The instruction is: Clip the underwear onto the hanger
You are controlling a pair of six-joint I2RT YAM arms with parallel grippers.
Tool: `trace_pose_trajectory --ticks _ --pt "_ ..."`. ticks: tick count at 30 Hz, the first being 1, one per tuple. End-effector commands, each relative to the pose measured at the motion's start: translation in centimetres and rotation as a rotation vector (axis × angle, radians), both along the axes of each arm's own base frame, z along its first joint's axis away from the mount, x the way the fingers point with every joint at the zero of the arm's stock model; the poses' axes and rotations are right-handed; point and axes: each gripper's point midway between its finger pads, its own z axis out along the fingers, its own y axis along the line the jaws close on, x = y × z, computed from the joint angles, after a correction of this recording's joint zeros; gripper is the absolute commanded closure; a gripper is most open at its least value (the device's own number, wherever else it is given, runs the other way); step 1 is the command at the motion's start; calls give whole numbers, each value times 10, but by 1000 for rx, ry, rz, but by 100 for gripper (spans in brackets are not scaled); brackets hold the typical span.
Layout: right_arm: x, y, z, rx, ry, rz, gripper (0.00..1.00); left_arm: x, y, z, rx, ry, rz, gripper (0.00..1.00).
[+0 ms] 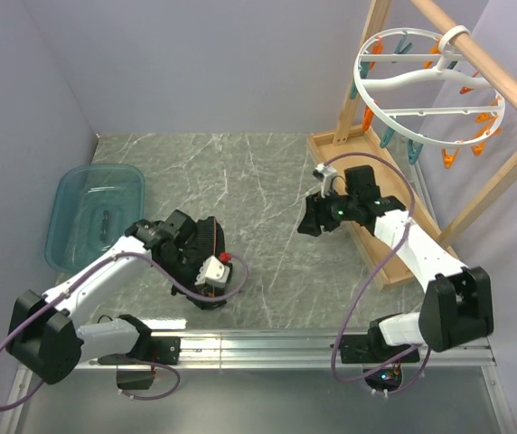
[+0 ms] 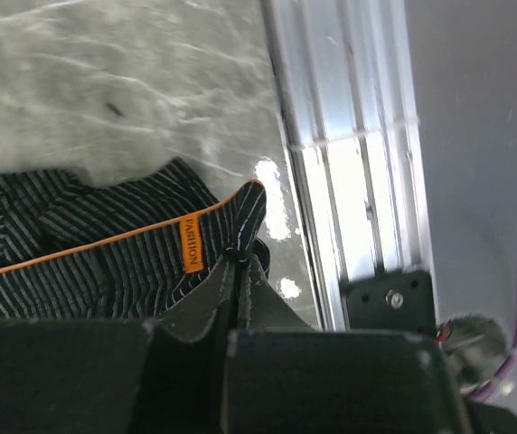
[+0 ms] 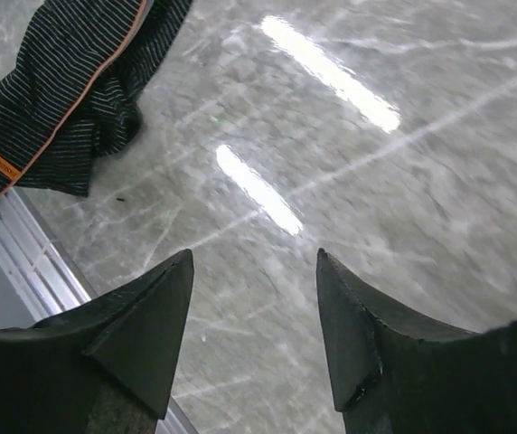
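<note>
The underwear [image 2: 105, 244] is dark, finely striped fabric with an orange-trimmed waistband and an orange label. It lies on the marble table near the front rail, under my left wrist [image 1: 206, 262]. My left gripper [image 2: 239, 262] is shut on the waistband edge beside the label. The right wrist view shows the same underwear [image 3: 60, 99] at its upper left. My right gripper [image 3: 255, 258] is open over bare marble with nothing between its fingers; it hovers mid-table [image 1: 311, 221]. The hanger [image 1: 426, 95], a white ring with orange and teal clips, hangs at the back right.
A wooden frame rack [image 1: 502, 172] carries the ring, its base board [image 1: 376, 226] running along the right side of the table. A teal plastic bin [image 1: 96, 212] sits at the left. The aluminium front rail [image 1: 267, 344] borders the near edge.
</note>
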Motion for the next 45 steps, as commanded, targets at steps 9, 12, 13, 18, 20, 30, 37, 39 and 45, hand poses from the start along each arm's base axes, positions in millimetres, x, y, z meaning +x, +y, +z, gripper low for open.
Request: trace_pose_trajectory --ticks 9,12,13,18,20,30,37,39,45 --pt "47 137 44 176 38 113 44 -10 -3 -11 -32 -135 -135 100" --pt "65 177 38 229 105 122 45 -9 -5 -9 -42 -145 -125 100" --pt "68 192 21 233 139 136 45 -8 -5 -9 -45 -146 -116 100" --pt "91 230 -11 257 224 127 45 -7 -6 -3 -51 -151 -100 100" --pt "93 240 -14 269 242 135 44 -7 -7 -2 -55 -154 -92 100" --pt "82 274 -56 231 317 166 47 -6 -9 -5 -63 -148 -70 100" --pt "81 282 -73 218 338 162 48 -4 -11 0 -69 -155 -68 100" --pt "85 283 -73 219 324 154 48 -4 -10 0 -68 -155 -67 100" --pt "88 282 -60 230 276 152 48 -5 -11 -1 -70 -150 -66 100"
